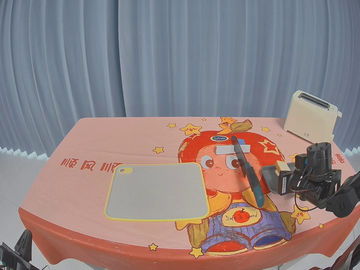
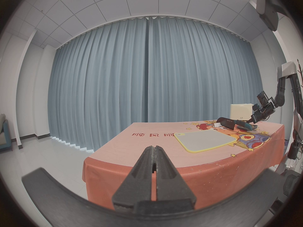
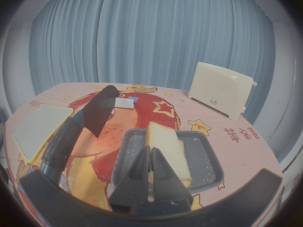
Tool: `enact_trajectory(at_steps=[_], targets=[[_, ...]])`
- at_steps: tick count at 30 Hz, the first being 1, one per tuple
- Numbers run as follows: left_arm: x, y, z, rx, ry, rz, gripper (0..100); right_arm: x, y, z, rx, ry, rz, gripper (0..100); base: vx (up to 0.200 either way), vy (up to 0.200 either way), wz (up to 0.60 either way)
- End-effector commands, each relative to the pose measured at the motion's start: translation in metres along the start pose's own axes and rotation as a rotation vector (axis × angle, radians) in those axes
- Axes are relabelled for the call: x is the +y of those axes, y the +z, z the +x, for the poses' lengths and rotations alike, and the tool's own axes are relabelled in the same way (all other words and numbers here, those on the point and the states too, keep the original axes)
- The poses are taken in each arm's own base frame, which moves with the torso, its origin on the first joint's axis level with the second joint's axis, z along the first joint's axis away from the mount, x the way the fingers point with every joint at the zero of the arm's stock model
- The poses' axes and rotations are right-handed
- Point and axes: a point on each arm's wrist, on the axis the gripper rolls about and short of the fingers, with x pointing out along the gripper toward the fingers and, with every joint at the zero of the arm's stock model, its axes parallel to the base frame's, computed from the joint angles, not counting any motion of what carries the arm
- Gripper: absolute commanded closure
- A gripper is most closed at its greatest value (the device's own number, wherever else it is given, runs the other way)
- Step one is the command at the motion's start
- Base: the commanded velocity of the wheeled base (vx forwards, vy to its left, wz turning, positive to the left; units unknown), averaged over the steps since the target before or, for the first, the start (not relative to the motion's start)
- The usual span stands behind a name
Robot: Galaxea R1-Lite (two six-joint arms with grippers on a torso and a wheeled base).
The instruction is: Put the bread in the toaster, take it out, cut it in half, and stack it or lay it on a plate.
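Clearly, from the head view, the trouble lies on my right side. My right gripper [image 1: 279,180] sits at the near edge of the dark tray [image 1: 267,174], and the knife [image 1: 248,170] lies just beside that tray with its blade pointing away. A careless swing of my arm could knock it. The bread [image 1: 282,167] stands pale in the tray, well apart from the toaster [image 1: 311,117] at the back right. That is a long carry with a narrow slot at the end. The cutting board [image 1: 156,192] lies bare to the left.

From the left wrist, my left gripper [image 2: 154,153] is pressed together and hangs off the table's near left corner, away from everything.

From the right wrist, my right gripper [image 3: 150,153] is also pressed together, just in front of the bread [image 3: 167,150]. I judge that if it goes forward like this it will shove the slice instead of grasping it. The bread leans on its edge, untoasted, white crumb with a thin tan crust, and it looks soft enough to crush.
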Motion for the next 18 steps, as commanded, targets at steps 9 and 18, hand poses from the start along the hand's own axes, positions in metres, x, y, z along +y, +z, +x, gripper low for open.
enact_trajectory(at_steps=[9, 18], targets=[[-0.0001, -0.0053, 0.0001, 0.001, 0.000, 0.000, 100, 0.0006, -0.0006, 0.0004, 0.002, 0.001, 0.001, 0, 0.000, 0.000, 0.00], [-0.0001, -0.0053, 0.0001, 0.001, 0.000, 0.000, 100, 0.0007, 0.0007, -0.0006, -0.005, 0.004, 0.006, 0, 0.000, 0.000, 0.00]])
